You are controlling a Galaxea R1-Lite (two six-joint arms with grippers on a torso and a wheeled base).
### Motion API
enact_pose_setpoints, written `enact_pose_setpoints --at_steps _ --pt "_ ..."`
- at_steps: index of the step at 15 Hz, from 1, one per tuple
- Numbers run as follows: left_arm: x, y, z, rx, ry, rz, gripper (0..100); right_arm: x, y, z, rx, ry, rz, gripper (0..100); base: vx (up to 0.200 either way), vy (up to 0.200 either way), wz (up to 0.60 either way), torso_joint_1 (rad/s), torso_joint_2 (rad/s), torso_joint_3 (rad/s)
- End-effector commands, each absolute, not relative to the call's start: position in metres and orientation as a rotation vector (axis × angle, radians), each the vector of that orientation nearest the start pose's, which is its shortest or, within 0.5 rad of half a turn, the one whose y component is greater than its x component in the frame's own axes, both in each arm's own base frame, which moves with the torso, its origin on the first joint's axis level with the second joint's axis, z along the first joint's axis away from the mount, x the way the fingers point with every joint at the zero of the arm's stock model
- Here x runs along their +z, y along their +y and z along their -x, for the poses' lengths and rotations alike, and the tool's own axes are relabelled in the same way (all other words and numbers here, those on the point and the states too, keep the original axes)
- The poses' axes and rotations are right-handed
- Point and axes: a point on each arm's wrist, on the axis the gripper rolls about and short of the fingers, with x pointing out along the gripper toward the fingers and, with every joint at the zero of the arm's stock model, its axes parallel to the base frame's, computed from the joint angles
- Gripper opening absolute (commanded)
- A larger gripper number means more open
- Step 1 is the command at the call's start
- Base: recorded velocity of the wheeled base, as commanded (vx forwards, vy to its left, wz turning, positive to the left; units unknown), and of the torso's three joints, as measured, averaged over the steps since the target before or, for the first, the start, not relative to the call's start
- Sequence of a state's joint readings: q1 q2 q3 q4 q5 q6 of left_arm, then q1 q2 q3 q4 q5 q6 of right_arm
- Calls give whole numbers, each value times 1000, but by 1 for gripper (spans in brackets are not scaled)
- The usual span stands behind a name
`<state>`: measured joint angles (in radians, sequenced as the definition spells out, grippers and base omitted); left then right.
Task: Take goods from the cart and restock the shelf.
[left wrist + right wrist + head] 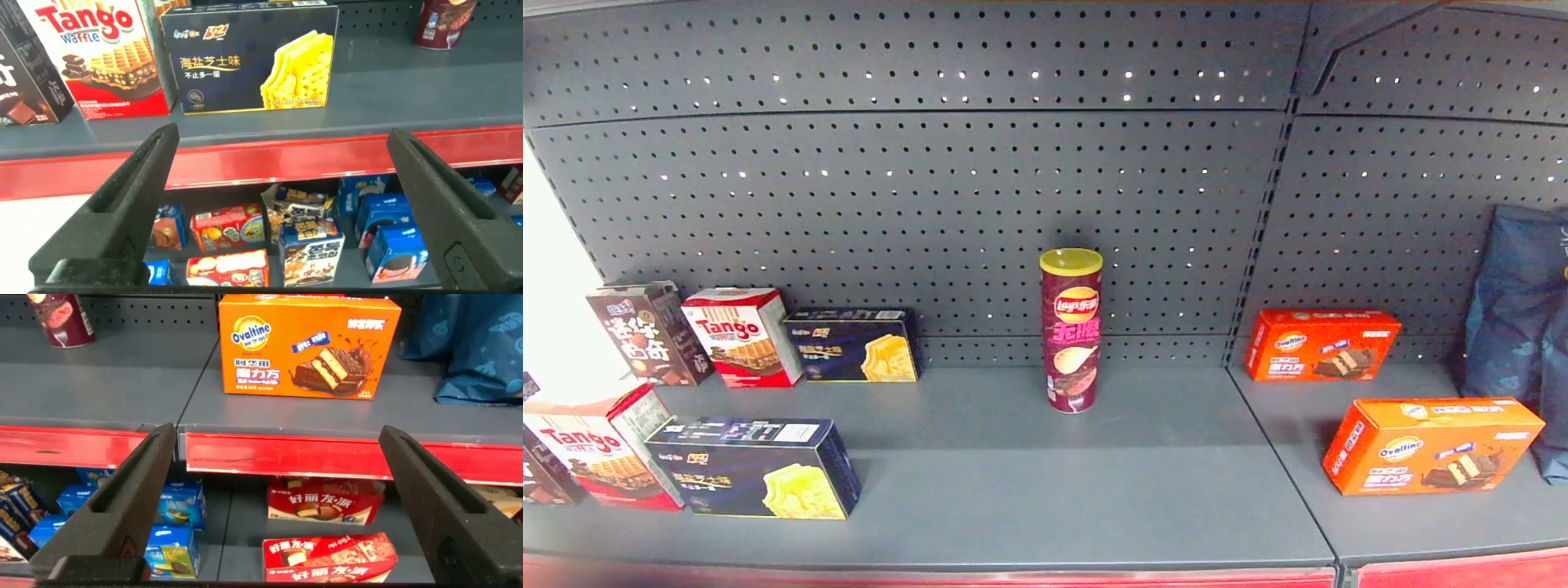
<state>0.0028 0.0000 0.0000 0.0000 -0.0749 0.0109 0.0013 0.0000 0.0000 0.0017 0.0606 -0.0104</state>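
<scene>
Grey shelf (1013, 474) holds a chip can (1071, 331) at centre frame. Your left gripper (283, 139) and right gripper (279, 434) hang empty, jaws apart, facing the shelf edge. You seem between items: next, turn to the cart and grasp new goods.

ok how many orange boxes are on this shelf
2. The back orange box stands by the pegboard wall, right of the chip can. The front orange box sits nearer the front, beside the blue bag. Others may be hidden.
</scene>
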Motion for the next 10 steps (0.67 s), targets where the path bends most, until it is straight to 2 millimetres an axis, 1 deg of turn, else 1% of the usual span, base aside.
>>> enact_pose_setpoints --at_steps 1,6,10 --pt "75 -2 23 -72 0 -11 100 75 1 23 63 1 11 100 0 0 0 0 0 0" --pt "76 -2 23 -74 0 -12 100 75 1 23 60 1 8 100 0 0 0 0 0 0" --pt "76 -2 23 -75 -2 -11 100 75 1 23 58 1 8 100 0 0 600 -1 2 5"
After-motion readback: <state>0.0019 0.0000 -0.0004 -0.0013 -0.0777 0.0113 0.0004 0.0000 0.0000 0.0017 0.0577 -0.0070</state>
